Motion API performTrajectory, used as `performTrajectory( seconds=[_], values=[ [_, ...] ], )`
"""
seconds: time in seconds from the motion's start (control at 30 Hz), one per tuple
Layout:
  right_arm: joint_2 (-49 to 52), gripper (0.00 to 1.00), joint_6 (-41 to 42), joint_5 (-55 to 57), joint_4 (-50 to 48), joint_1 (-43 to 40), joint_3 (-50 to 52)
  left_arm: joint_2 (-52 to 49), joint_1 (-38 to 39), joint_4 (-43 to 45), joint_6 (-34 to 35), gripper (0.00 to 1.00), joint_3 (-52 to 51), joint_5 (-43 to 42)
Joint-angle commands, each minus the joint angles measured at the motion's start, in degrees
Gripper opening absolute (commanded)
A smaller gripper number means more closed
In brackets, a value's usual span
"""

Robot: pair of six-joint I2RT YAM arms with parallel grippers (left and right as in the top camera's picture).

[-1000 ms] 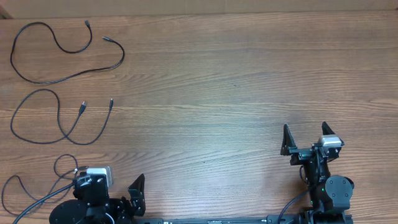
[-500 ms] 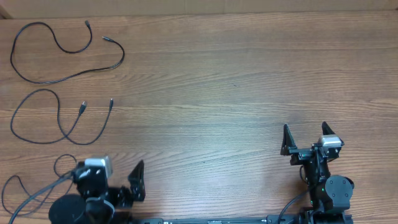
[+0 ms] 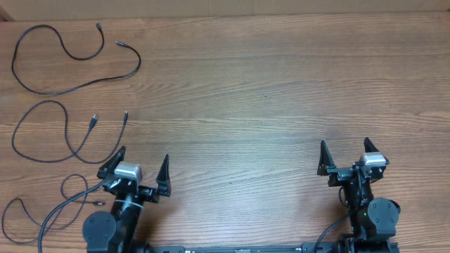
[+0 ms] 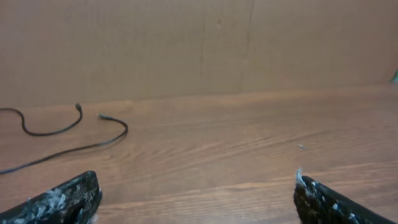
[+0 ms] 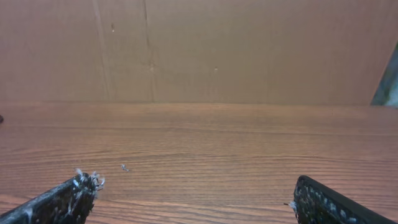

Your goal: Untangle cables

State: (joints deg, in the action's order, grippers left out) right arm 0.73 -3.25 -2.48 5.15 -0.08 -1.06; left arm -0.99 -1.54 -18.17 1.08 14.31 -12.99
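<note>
Overhead: cables (image 3: pixel 91 84) lie apart, far left on worktop (image 3: pixel 246 105). Left fingers (image 3: pixel 112 163) apart, right fingers (image 3: pixel 323 160) apart. Best park arms slowly, touching no cables.

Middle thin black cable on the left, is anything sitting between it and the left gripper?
Nothing visible. Only bare wooden table lies between the open left gripper and that looped thin black cable, just up and left of it overhead.

No readable text, labels, brand names, numbers or signs appear in any of the three views. The wooden table (image 3: pixel 281 84) and the plain brown wall (image 4: pixel 186 43) behind it carry no legible markings.
</note>
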Motion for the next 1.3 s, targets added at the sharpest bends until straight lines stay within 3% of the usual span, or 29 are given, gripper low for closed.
performTrajectory(
  seconds=[0.0, 0.4, 0.57, 0.7, 0.77, 1.27],
  values=[
    [-0.6, 1.00, -0.2, 0.7, -0.3, -0.3, 0.6, 0.8, 0.6, 3.8, -1.1, 1.00, -3.0, 2.0],
    [-0.6, 1.00, -0.2, 0.7, -0.3, -0.3, 0.6, 0.8, 0.7, 24.5, 4.3, 1.00, -13.9, 10.0],
    [-0.6, 1.00, -0.2, 0.7, -0.3, -0.3, 0.6, 0.8, 2.2, 23.7, 4.9, 1.00, -14.0, 17.1],
    [-0.6, 1.00, -0.2, 0.7, -0.3, -0.3, 0.6, 0.8, 2.3, 17.8, 5.0, 1.00, -14.0, 20.7],
    [-0.6, 1.00, -0.2, 0.7, -0.3, -0.3, 0.6, 0.8, 2.3, 14.1, 4.8, 1.00, -14.0, 21.0],
    [-0.6, 1.00, -0.2, 0.7, -0.3, -0.3, 0.6, 0.8, 2.3, 14.1, -1.6, 1.00, -14.0, 20.2]
  ],
)
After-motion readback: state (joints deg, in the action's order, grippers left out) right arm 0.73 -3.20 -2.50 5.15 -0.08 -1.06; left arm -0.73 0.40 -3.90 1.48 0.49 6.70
